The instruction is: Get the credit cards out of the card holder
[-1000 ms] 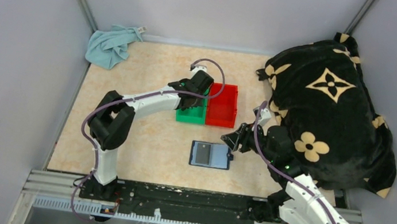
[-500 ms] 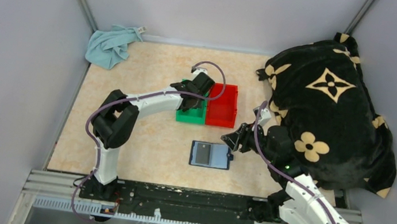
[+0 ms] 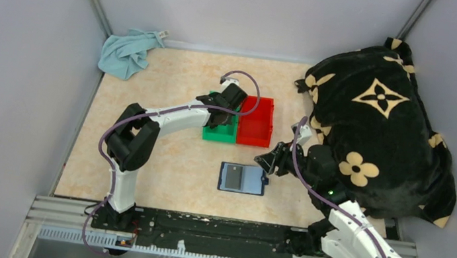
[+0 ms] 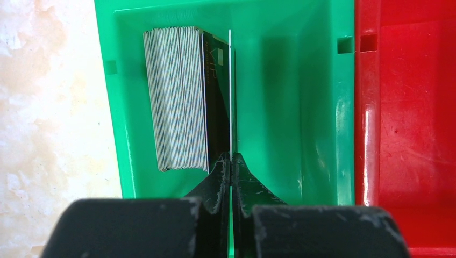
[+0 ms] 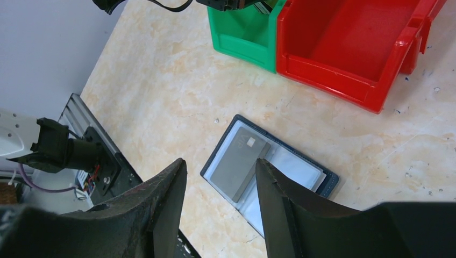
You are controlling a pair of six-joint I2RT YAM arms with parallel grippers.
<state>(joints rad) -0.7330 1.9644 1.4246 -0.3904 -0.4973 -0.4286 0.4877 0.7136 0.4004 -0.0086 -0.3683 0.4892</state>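
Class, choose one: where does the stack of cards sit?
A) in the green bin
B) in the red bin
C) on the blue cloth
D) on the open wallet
A: the left wrist view shows the stack of cards inside the green bin.

I can read only faint pale lettering, perhaps "VIP", on the black flat card (image 4: pixel 216 102) in the green plastic bin (image 4: pixel 290 107). Nothing else is legible to me.

White arms (image 3: pixel 174 116) with black joints, purple cables (image 3: pixel 241 71), scuffed black fingers (image 4: pixel 213 185)
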